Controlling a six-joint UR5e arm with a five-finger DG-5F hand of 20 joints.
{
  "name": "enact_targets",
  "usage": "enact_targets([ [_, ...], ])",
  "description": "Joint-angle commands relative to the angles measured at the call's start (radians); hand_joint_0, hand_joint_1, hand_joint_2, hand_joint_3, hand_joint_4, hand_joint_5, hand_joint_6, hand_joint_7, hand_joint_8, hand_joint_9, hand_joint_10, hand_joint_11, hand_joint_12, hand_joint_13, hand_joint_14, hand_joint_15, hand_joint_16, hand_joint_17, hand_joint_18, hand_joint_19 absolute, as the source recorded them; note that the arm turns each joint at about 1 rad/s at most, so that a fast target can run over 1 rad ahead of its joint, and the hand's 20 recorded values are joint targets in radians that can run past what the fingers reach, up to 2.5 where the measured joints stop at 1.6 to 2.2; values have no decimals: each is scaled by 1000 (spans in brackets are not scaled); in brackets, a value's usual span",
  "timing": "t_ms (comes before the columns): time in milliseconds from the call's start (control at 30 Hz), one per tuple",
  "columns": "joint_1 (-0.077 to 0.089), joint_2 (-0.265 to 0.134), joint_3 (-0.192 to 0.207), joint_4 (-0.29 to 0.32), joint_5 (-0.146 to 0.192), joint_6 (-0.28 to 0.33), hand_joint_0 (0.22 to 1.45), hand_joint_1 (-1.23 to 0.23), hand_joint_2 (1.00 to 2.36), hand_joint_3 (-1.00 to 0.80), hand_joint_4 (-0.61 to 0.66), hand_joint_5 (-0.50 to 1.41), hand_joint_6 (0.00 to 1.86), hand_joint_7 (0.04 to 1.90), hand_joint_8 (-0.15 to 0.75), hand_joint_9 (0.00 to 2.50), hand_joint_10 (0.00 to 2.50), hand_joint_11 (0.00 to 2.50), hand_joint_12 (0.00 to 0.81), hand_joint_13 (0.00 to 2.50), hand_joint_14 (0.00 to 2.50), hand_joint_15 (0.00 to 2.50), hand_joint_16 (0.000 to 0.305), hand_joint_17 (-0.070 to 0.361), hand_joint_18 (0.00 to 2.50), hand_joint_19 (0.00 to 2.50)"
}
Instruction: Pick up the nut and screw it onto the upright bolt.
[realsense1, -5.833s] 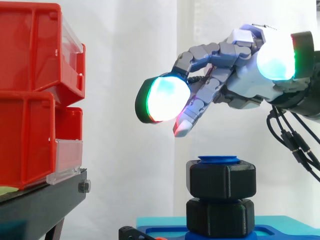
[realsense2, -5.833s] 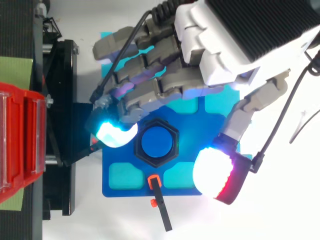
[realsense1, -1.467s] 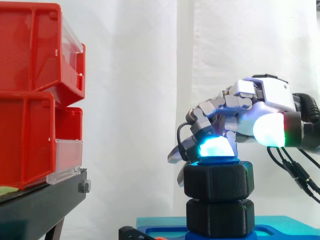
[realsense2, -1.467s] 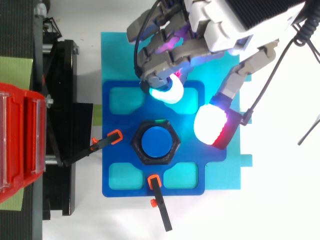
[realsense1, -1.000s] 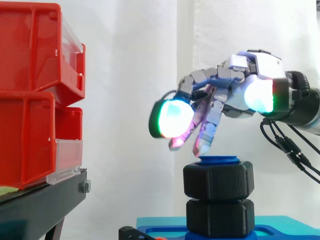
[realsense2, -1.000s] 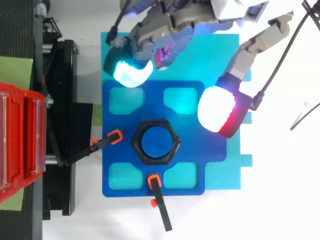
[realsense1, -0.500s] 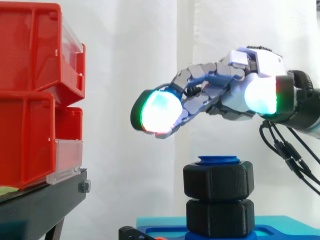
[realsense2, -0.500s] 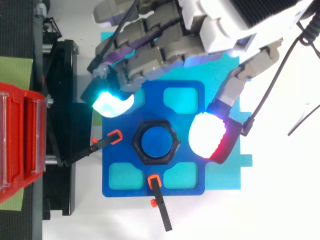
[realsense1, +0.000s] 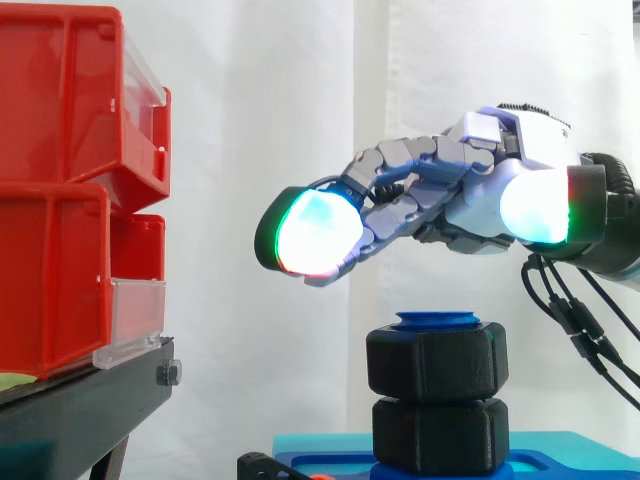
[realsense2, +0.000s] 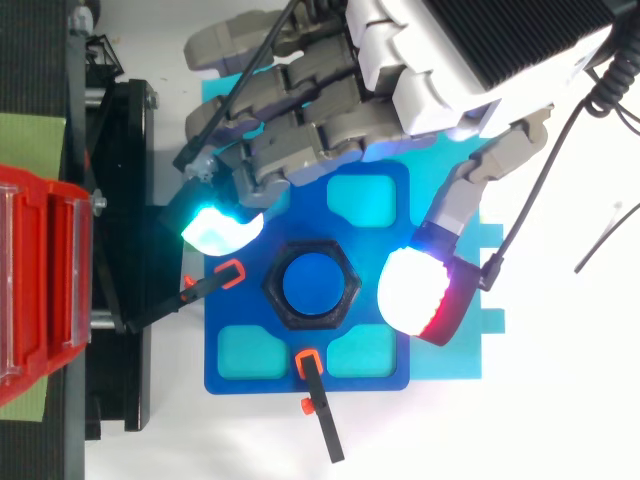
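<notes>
The black hexagonal nut (realsense1: 435, 362) sits on the upright bolt, whose blue top (realsense2: 310, 285) shows just above it. A second black hexagonal piece (realsense1: 435, 432) lies under the nut, on the blue plate (realsense2: 250, 310). My hand (realsense1: 480, 205) hovers above the bolt, apart from the nut. Its fingers stretch out to the left and hold nothing. In the top view the hand (realsense2: 440, 70) comes in from the upper right. One glowing fingertip (realsense2: 222, 230) lies left of the nut and the thumb's pad (realsense2: 420, 293) right of it.
Red bins (realsense1: 70, 200) stand stacked on a black stand (realsense1: 80, 410) at the left. Two black clamps with orange tips (realsense2: 230, 273) (realsense2: 308, 362) point at the nut from the left and the front. A cyan base (realsense2: 455, 340) lies under the blue plate.
The hand was curled down behind the nut, then lifted and stretched its fingers out to the left. In the last half second it slid slightly toward the plate's front.
</notes>
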Motion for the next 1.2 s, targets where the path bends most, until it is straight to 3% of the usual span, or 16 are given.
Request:
enact_targets([
  [0, 0, 0, -20, 9, 2, 0, 465, -394, 1000, -500, 210, -150, 501, 554, 292, 628, 0, 0, 409, 455, 0, 0, 69, 156, 112, 0],
  [1167, -4, 0, -52, 23, -1, 12, 455, -355, 1000, -500, 273, -65, 502, 691, 296, 733, 0, 0, 410, 531, 0, 0, 68, 152, 158, 0],
])
